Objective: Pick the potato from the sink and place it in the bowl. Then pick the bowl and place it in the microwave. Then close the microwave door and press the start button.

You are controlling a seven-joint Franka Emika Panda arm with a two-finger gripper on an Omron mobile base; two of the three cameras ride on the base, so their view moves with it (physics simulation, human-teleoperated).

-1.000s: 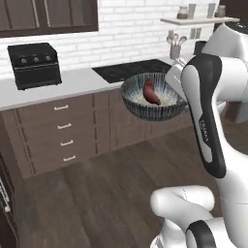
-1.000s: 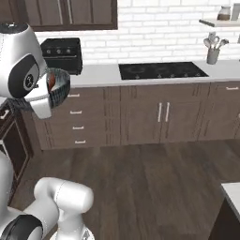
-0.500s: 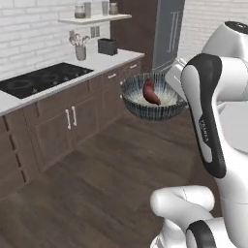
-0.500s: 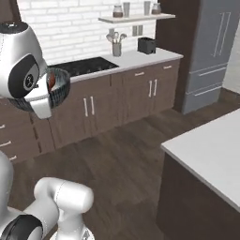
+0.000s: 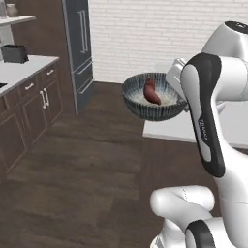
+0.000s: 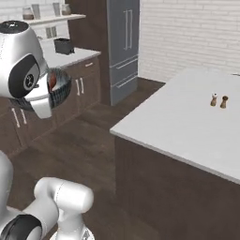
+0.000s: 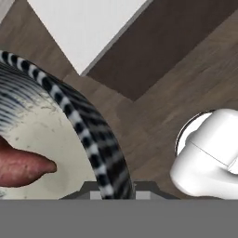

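With the gripper closed on its rim, the grey-blue ribbed round bowl [image 5: 154,99] hangs mid-frame above open dark floor [image 5: 72,169], carrying the reddish-brown oblong potato [image 5: 151,91], beside the white counter [image 5: 193,127] edge.

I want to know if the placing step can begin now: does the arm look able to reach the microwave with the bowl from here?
Probably not. The bowl, potato inside, hangs over open wood floor beside a white island counter; no microwave is ahead, so the base would likely have to drive first.
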